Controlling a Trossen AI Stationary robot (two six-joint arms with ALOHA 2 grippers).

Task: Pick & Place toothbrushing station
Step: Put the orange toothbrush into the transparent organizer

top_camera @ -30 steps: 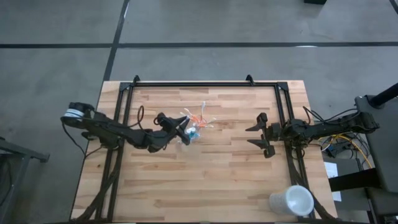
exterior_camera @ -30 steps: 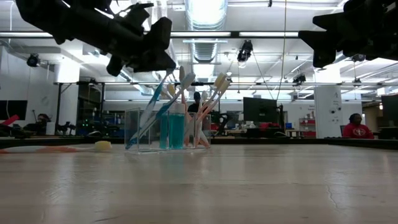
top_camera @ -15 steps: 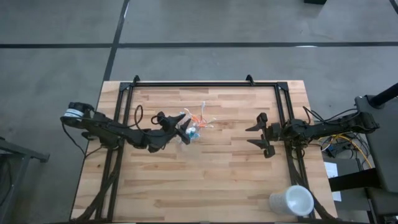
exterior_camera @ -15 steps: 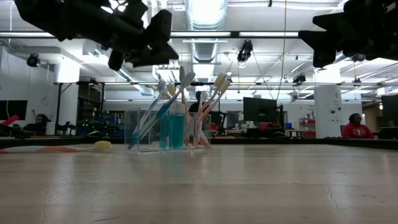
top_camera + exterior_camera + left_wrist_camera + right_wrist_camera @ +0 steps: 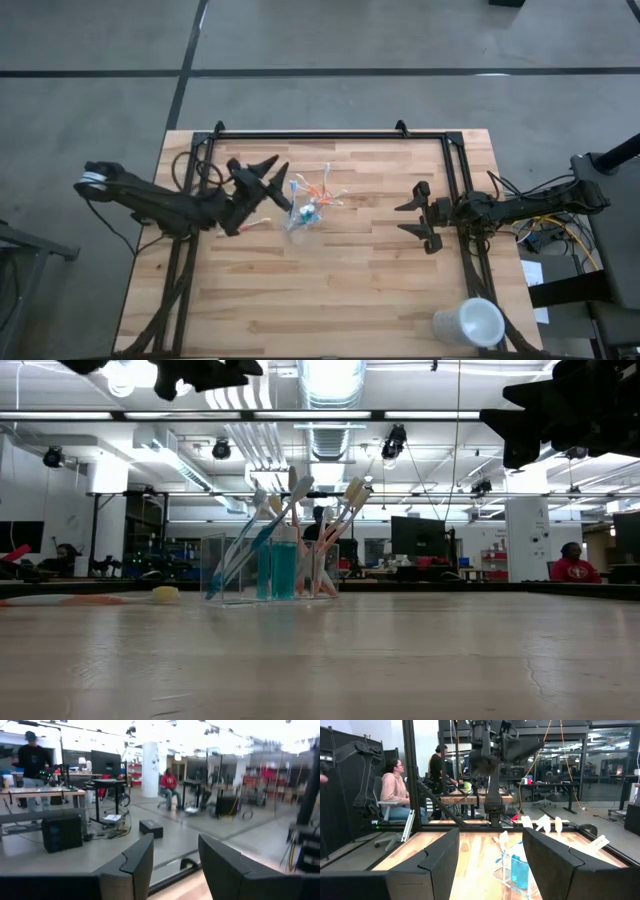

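The small clear cup [image 5: 303, 218] stands upright on the wooden table, left of its middle. Several toothbrushes [image 5: 322, 192] stand in it and lean on its rim, heads up and fanned out [image 5: 300, 520]. A blue tube [image 5: 283, 568] stands among them. The right wrist view shows the cup [image 5: 520, 870] too. My left gripper [image 5: 280, 186] hovers open above and to the left of the cup, and shows at the top of the low view [image 5: 205, 368]. It has nothing between its fingers [image 5: 135, 865]. My right gripper [image 5: 408, 218] waits open near the table's right side, fingers toward the cup.
A larger opaque white cup [image 5: 468, 323] stands at the table's near right corner. A thin pale thing [image 5: 260, 221] lies on the table left of the clear cup. A black frame [image 5: 330, 134] runs along the far and side edges. People sit in the room beyond.
My left gripper has opened at the toothbrush heads. It has then risen well above the cup and drawn back toward the table's left edge, tipping its fingers upward. The cup and the toothbrushes have stayed where they were.
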